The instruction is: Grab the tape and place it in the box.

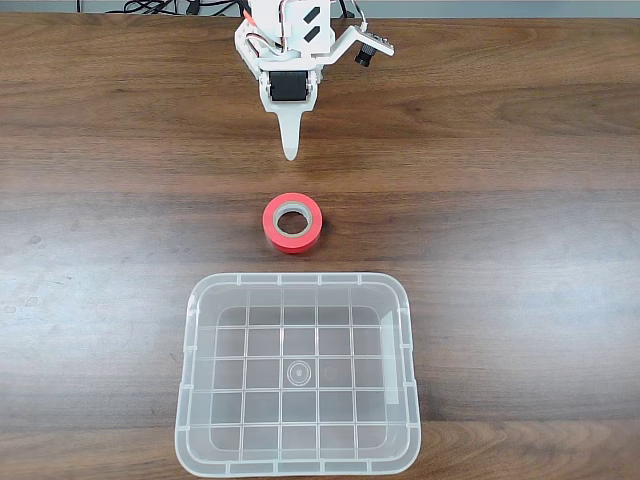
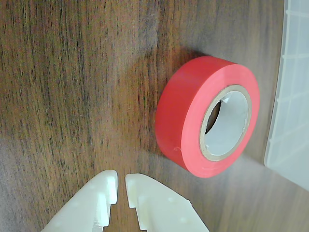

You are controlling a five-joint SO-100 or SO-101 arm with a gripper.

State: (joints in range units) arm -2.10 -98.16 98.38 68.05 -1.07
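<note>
Fixed view, from above: my gripper [image 1: 291, 150] points down the frame from the top edge, its white fingers drawn together to a single narrow tip above the dark wooden table [image 1: 520, 200]. It holds nothing. The tape [image 1: 293, 222], a red-orange roll with a pale inner ring, lies flat on the table just below my fingertip and apart from it. Below the tape, near but not touching, stands the box [image 1: 190, 390], a clear plastic bin with rounded corners and a grid-ribbed bottom; nothing lies inside it. Black cables [image 1: 165, 7] run along the top edge behind my arm.

Wrist view: my gripper [image 2: 121, 186] enters from the bottom edge, its two white fingertips [image 2: 145, 193] nearly meeting, with only a thin slit between them. The tape [image 2: 193, 116] sits ahead and to the right, untouched, its core facing right. The ribbed wall of the box [image 2: 289, 96] occupies the right edge, just beyond the tape.

No brand, label or legible writing appears on the tape, the box or my gripper in either view.
</note>
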